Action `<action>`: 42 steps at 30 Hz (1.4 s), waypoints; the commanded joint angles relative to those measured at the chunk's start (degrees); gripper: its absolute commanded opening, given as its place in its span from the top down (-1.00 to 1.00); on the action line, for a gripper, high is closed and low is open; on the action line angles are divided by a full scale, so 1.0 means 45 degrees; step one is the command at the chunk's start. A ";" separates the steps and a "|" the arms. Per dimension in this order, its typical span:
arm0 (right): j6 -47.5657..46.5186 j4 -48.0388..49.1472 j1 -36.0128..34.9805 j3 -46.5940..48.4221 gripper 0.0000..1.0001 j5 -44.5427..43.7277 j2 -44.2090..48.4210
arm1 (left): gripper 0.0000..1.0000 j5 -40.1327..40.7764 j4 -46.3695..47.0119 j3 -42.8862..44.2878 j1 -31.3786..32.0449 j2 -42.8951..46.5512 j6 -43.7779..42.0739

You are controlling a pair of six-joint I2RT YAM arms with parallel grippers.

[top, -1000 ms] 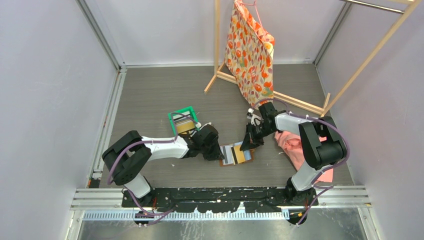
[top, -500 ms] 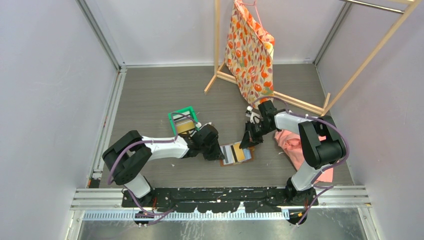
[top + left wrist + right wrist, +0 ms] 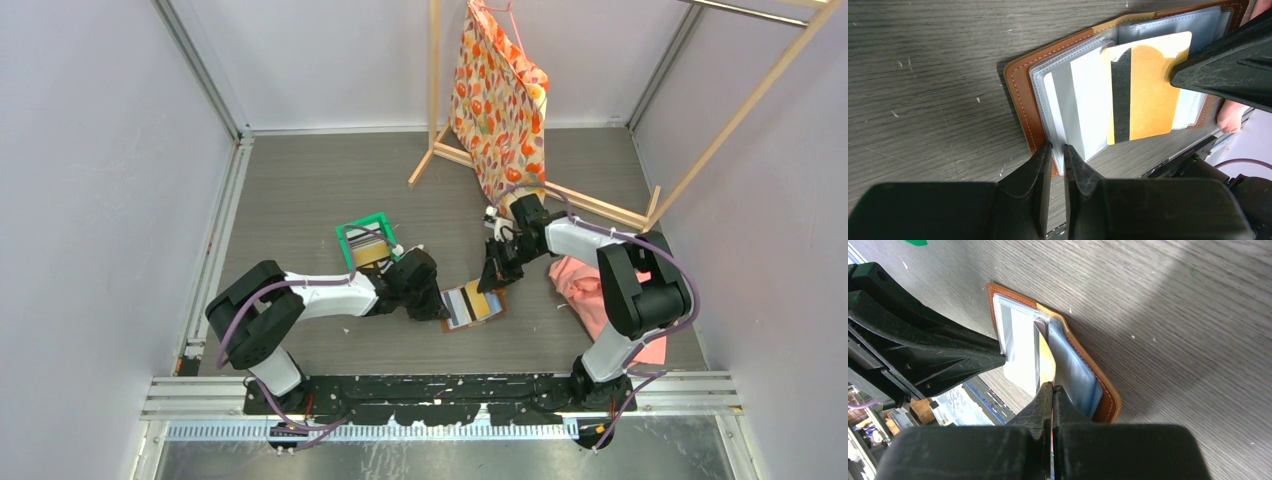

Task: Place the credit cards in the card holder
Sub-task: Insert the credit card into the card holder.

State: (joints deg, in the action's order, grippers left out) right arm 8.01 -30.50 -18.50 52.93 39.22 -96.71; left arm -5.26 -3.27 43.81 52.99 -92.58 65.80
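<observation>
The brown card holder (image 3: 488, 314) lies open on the grey table, its clear sleeves (image 3: 1068, 90) facing up. A white and grey credit card (image 3: 1083, 105) sits inside a sleeve. A gold credit card (image 3: 1153, 95) with a black stripe lies half over the sleeves, and my right gripper (image 3: 1052, 388) is shut on its edge. The gold card (image 3: 1046, 360) stands nearly on edge in the right wrist view, beside the blue lining (image 3: 1075, 370). My left gripper (image 3: 1057, 149) is shut on the near left corner of the holder's sleeve. Both grippers meet over the holder (image 3: 470, 300).
A green bin (image 3: 352, 232) holding more cards stands just behind the left gripper. A pink cloth (image 3: 590, 290) lies partly under the right arm. A wooden rack (image 3: 560, 195) with a hanging floral bag (image 3: 500, 110) occupies the back.
My right gripper has shifted slightly back and left with the gold card. The card holder has turned a little. The left gripper has kept its place.
</observation>
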 commanded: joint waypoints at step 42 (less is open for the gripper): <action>0.2472 0.4801 0.0755 -0.2482 0.98 0.0522 0.1994 | 0.66 -0.0167 0.0540 -0.0048 -0.0135 -0.0146 0.0036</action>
State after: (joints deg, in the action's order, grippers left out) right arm 18.76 -11.38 -15.25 42.39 39.00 -89.38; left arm -5.89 -2.79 43.81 52.75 -92.79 65.80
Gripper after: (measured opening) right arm 0.017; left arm 0.170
